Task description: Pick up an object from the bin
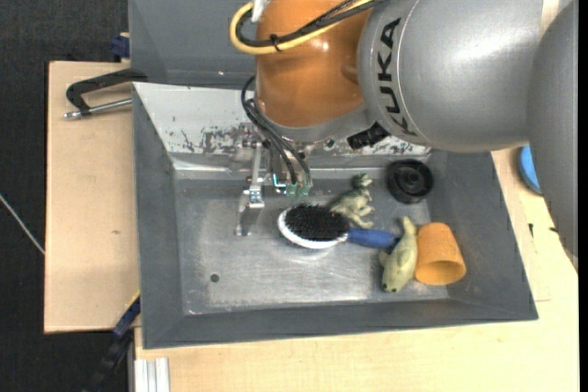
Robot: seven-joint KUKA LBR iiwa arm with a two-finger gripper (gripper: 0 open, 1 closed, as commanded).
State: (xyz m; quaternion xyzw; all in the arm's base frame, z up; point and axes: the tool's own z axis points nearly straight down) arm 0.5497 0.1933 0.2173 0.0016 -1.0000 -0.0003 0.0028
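Observation:
My gripper (pixel 264 205) hangs under the orange wrist cover, low over the bin floor left of centre. It stands open with nothing between its fingers. Just to its right lies a hairbrush (pixel 310 226) with a white oval head, black bristles and a blue handle pointing right. The brush head sits beside the right finger, apart from it. A small green toy figure (pixel 356 201) lies behind the brush handle.
At the bin's right side lie an orange cup (pixel 440 254) on its side, an olive toy animal (pixel 400 258) leaning against it, and a black round cap (pixel 409 180) near the back wall. The arm covers the back right of the bin.

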